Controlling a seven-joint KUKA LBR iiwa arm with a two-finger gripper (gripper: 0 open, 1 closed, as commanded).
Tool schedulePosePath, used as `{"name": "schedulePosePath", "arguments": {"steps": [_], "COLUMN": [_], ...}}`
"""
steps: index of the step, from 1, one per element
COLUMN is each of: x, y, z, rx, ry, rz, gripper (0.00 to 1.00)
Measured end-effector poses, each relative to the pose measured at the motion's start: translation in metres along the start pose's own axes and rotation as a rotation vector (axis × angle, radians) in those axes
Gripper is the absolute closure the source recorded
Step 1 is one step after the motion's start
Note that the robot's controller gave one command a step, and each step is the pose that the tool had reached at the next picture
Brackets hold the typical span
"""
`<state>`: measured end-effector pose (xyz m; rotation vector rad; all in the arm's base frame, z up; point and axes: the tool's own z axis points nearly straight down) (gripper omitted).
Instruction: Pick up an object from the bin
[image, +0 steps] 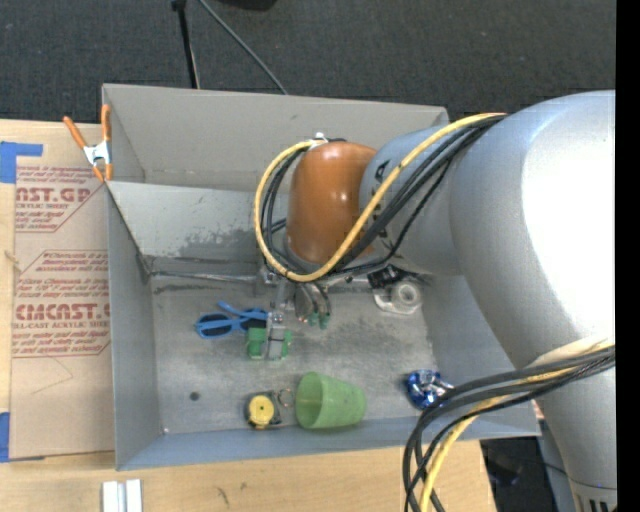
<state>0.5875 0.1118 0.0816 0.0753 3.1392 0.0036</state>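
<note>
Nothing was seen lifted from the bin (180, 365), so the pick was judged not yet made. Nearest the front wall, a green cup (328, 402) was laid on its side, with a small yellow disc (261, 410) just beside it. Farther in, a small green block (262, 343) was found on the floor. The gripper (283, 325) was set low, just behind and above the block, seemingly touching it. How wide the claw was could not be told. A blue-handled tool (222, 322) was placed just left.
</note>
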Motion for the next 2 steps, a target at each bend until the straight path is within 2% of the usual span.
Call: {"name": "schedulePosePath", "arguments": {"steps": [1,2], "x": [0.000,0.037], "y": [-0.001,-0.021], "z": [-0.005,-0.157], "rx": [-0.001,-0.001], "ry": [-0.003,-0.008], "rz": [0.001,-0.006], "gripper": [1.00,1.00]}}
